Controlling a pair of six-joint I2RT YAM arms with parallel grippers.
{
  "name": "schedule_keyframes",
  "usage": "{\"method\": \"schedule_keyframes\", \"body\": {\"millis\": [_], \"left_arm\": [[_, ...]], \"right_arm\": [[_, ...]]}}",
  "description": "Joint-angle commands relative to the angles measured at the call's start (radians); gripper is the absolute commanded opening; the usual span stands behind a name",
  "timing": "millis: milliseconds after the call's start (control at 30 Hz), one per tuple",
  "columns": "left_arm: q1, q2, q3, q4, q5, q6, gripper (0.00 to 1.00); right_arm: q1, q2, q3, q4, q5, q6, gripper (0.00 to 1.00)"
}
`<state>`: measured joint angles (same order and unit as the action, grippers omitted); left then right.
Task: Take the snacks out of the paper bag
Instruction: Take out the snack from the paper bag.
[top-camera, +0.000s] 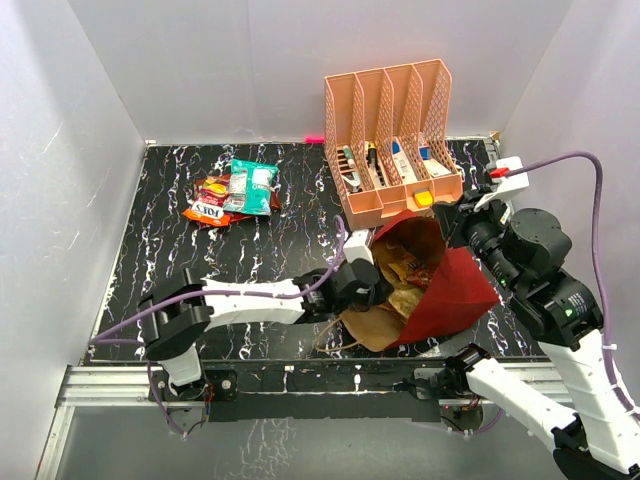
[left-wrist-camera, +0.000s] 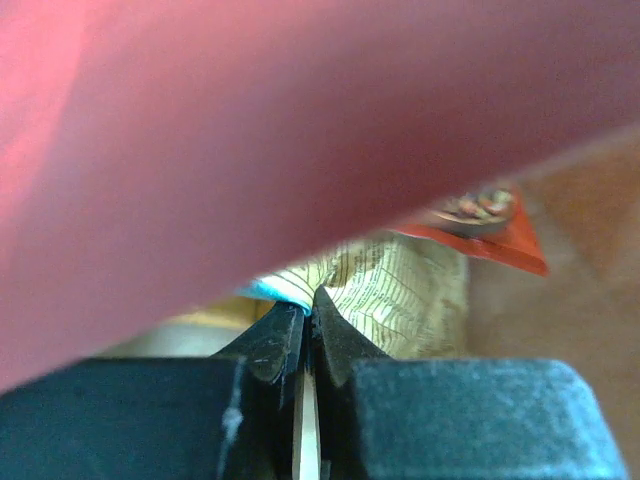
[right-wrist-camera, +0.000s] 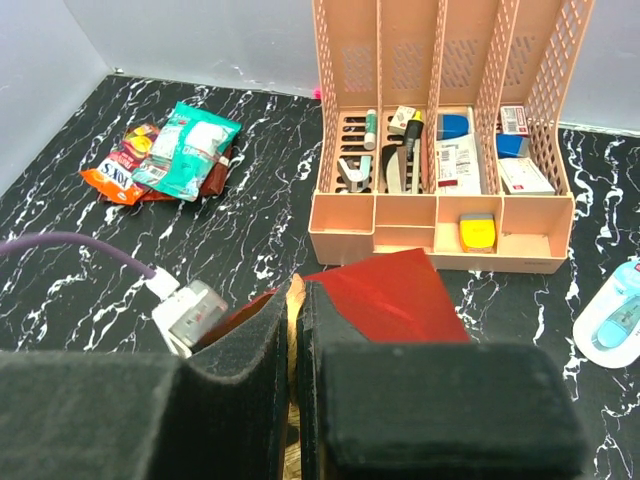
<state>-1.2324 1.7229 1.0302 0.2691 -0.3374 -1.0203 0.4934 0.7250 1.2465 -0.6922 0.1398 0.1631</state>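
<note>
The paper bag, dark red outside and brown inside, lies on its side with its mouth toward the left arm. My right gripper is shut on the bag's brown rim, next to the red wall. My left gripper reaches into the bag mouth and is shut on the edge of a pale gold packet with a blue corner. A red-orange packet lies deeper inside. Several snacks lie in a pile on the table at the far left, and they also show in the right wrist view.
A peach mesh organizer with pens and small items stands right behind the bag. A small light-blue tag-like object lies to its right. White walls close the table on three sides. The left arm's purple cable runs near the bag.
</note>
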Motion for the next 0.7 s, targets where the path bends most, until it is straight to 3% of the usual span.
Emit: {"method": "schedule_keyframes", "body": {"millis": [0, 200, 667], "left_arm": [[0.005, -0.121, 0.167, -0.171, 0.041, 0.049, 0.00], [0.004, -0.218, 0.172, -0.225, 0.075, 0.025, 0.00], [0.005, -0.336, 0.369, -0.465, 0.180, 0.052, 0.00]], "right_arm": [[0.001, -0.021, 0.019, 0.147, 0.043, 0.008, 0.07], [0.000, -0.026, -0.002, 0.159, 0.084, 0.004, 0.07], [0.001, -0.010, 0.002, 0.154, 0.140, 0.016, 0.07]]}}
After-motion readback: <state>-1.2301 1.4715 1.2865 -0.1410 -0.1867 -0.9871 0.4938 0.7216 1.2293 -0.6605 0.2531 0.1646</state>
